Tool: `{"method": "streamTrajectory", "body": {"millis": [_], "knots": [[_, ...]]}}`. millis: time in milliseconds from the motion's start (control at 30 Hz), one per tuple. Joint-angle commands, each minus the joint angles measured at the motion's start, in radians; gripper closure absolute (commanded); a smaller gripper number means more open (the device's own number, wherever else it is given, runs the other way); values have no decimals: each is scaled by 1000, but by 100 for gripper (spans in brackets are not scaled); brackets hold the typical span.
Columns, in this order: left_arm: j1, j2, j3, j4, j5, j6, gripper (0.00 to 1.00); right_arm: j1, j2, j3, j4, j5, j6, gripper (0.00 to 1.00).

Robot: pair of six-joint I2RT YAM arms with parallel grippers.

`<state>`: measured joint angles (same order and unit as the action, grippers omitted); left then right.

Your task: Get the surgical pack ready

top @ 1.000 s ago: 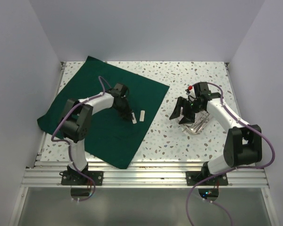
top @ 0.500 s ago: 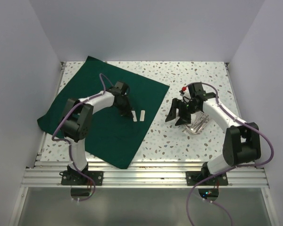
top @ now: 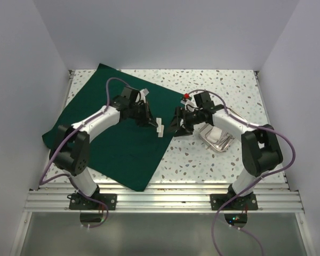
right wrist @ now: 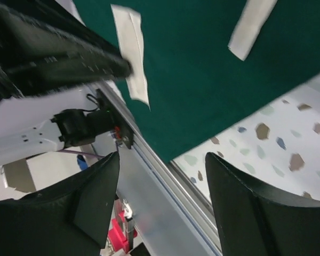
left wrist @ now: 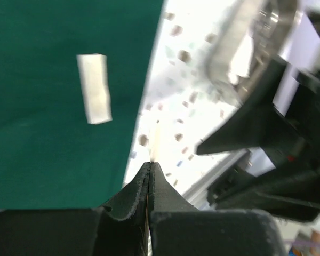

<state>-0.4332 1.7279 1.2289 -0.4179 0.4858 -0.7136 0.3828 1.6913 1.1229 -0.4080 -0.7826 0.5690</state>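
Note:
The dark green cloth [top: 122,122] of the surgical pack lies spread flat on the left of the table. My left gripper [top: 152,121] hangs above the cloth's right edge, shut on a thin white strip [left wrist: 153,143] that I see edge-on between the jaws [left wrist: 150,166]. The right wrist view shows this strip [right wrist: 132,53] hanging free. A second white strip [left wrist: 93,88] lies flat on the cloth [left wrist: 42,106]. My right gripper [top: 180,127] is open and empty [right wrist: 162,160], just right of the held strip and facing it. The steel tray [top: 220,136] sits to the right of it on the table.
The tray's rim [left wrist: 256,42] shows in the left wrist view, close behind the right gripper's fingers [left wrist: 256,133]. White walls close in the table at the left, back and right. An aluminium rail [top: 160,200] runs along the near edge.
My left gripper has lifted one white strip off the cloth and carried it right. My right gripper has left the tray and moved left to the cloth's edge, still open.

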Motion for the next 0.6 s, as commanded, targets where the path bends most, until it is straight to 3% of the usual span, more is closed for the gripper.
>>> {"method": "streamTrajectory", "body": {"millis": [0,267,567], "knots": [[-2,-63,-55,135,199,-3,100,5,4,43,188,-92,110,32],[-3,-85,-92,220,330,0,100,8,1,-9,434,-133,264,41],[-4,-123,-134,291,395,-18,100,13,22,-18,472,-158,282,47]]}}
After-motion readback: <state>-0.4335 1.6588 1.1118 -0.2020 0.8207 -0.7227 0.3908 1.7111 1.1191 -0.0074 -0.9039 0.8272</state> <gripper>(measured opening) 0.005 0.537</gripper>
